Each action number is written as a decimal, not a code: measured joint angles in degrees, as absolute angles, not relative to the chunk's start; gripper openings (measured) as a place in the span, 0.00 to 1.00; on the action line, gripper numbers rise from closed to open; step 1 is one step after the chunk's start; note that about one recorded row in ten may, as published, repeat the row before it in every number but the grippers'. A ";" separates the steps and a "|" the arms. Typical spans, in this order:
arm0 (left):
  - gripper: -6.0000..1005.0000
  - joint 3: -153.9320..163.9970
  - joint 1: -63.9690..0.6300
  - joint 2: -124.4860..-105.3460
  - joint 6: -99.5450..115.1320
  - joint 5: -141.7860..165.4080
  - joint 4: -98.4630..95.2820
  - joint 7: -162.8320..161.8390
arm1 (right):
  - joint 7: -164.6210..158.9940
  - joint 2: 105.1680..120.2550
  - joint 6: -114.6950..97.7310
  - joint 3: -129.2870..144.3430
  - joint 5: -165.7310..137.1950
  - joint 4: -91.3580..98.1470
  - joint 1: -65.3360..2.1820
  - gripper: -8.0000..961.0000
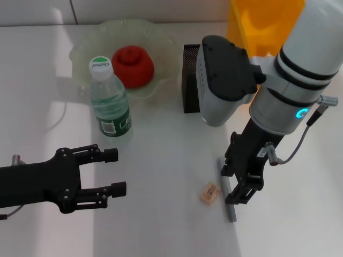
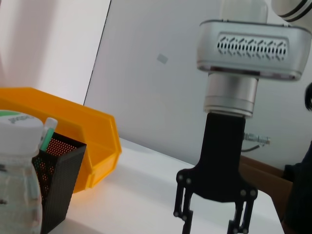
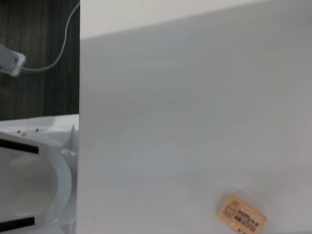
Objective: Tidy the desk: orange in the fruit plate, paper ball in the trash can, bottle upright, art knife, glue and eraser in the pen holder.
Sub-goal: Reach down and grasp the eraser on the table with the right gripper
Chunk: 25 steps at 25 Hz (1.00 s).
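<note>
Eraser pickup is underway: right gripper (image 1: 242,188) is lowered beside it, fingers apart, eraser (image 1: 210,193) at its 9 o'clock. Closing is needed next. Left gripper (image 1: 110,171) is parked open.

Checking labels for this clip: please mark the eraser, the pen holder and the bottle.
eraser (image 1: 210,193): head view, on its tan top face.
pen holder (image 1: 188,80): head view, on its black mesh side wall.
bottle (image 1: 110,104): head view, on its clear body above the green label.

Eraser (image 3: 242,215): "miffy"; bottle (image 1: 110,101) cap: "C'estbon".
</note>
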<state>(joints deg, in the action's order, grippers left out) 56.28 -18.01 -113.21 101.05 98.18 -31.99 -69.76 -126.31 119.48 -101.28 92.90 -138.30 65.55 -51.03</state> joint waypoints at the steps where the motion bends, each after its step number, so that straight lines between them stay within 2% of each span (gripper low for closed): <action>1: 0.78 56.28 -18.01 -113.21 101.05 98.18 -31.99 -69.76 | -126.64 119.51 -100.42 94.35 -138.34 65.38 -50.92 0.60; 25: 0.78 56.40 -18.01 -113.57 100.64 98.18 -31.85 -69.58 | -130.15 119.88 -86.45 107.41 -136.51 61.01 -51.31 0.60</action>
<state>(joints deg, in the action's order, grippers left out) 56.40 -18.01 -113.57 100.64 98.18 -31.85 -69.58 -130.15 119.88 -86.45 107.41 -136.51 61.01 -51.31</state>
